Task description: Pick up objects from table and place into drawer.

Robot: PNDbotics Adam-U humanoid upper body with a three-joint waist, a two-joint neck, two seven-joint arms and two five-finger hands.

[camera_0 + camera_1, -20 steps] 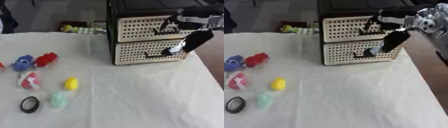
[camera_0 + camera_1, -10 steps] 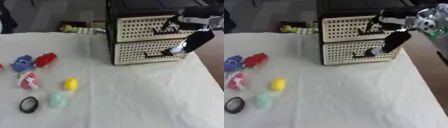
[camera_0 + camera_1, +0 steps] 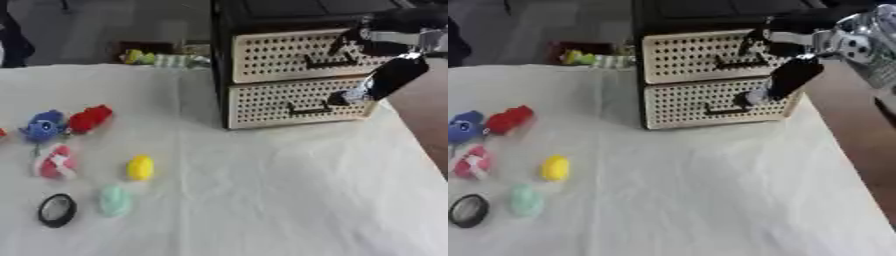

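Seemingly, drawer (image 3: 302, 102) shut, handle (image 3: 306, 109) lying crosswise

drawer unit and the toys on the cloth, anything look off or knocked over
Nothing stands out. The drawer unit stands upright with both drawers shut, the right hand at its front. The toys, from the red toy to the black ring, lie apart on the white cloth, none spilled or damaged.

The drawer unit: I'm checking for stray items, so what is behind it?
Left of the drawer unit, at the table's far edge, yellow and green-striped items show. Whatever is directly behind it is hidden by its black body.
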